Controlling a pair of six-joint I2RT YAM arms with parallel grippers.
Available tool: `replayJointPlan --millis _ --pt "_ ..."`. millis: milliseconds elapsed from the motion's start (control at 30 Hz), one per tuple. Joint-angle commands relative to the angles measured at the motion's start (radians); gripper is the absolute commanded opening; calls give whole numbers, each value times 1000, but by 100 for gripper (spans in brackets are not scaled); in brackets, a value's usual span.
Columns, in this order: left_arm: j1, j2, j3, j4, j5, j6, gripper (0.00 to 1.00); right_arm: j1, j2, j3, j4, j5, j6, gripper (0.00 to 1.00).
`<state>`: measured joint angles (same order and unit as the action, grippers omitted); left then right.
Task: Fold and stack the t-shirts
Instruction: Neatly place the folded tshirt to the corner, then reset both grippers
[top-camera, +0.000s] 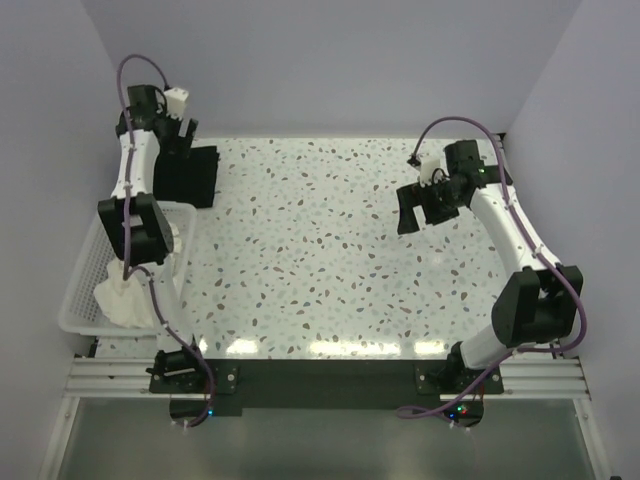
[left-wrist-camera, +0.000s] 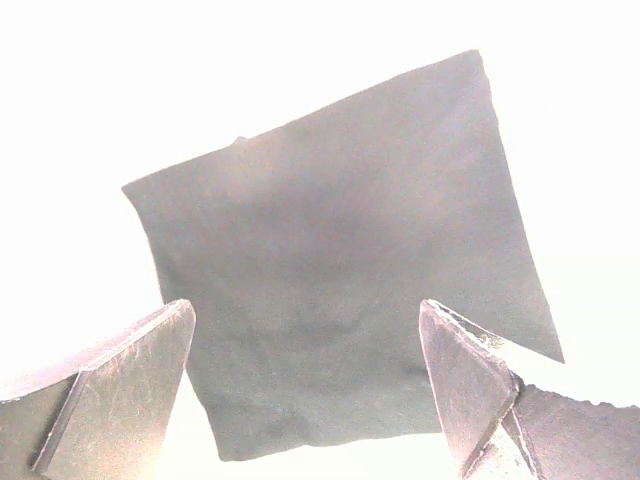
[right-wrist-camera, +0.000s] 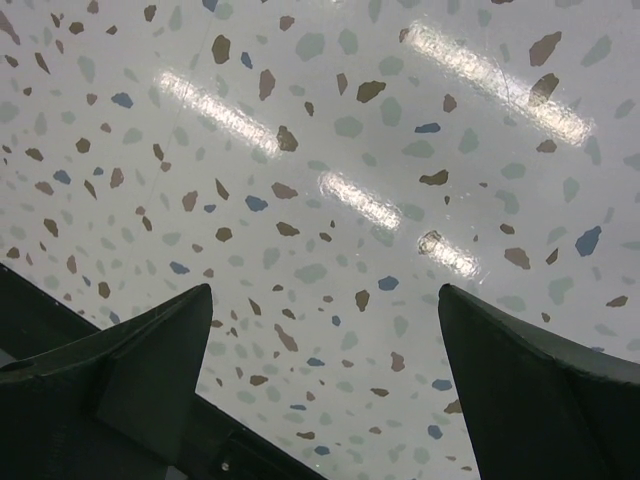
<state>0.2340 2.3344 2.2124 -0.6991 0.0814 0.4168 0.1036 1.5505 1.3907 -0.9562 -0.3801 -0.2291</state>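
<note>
A black t-shirt (top-camera: 192, 176), folded into a flat square, lies on the table at the far left. In the left wrist view the same black t-shirt (left-wrist-camera: 340, 270) fills the middle, washed out by glare. My left gripper (top-camera: 183, 138) is moving high above the shirt's far edge. Its jaws (left-wrist-camera: 305, 335) are open and hold nothing. A white t-shirt (top-camera: 124, 300) sits crumpled in the basket. My right gripper (top-camera: 414, 207) hangs open over the bare right part of the table, and its wrist view shows only speckled tabletop between the fingers (right-wrist-camera: 150, 350).
A white lattice basket (top-camera: 75, 292) stands at the table's left edge beside the left arm. The speckled table (top-camera: 320, 260) stretches between the two arms. Lavender walls close the back and both sides.
</note>
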Motion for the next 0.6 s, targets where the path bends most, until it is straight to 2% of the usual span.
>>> replayJointPlan --millis 0,67,200,300,500,567 --pt "-137 -205 23 58 26 56 100 -5 -24 45 22 -31 -9 99" --pt "-192 -242 26 11 14 51 100 -5 -36 36 28 -28 -18 99" --pt "-393 -287 -19 -66 -43 -39 100 -8 -81 7 60 -22 -21 99" --pt "-511 -331 -101 -100 6 -133 100 -16 -98 -21 80 -22 -24 99" --pt "-682 -510 -529 47 63 -258 100 -22 -142 -181 151 -19 -38 99" --pt "-697 -570 -701 113 95 -285 100 -22 -174 -238 184 -8 -36 99"
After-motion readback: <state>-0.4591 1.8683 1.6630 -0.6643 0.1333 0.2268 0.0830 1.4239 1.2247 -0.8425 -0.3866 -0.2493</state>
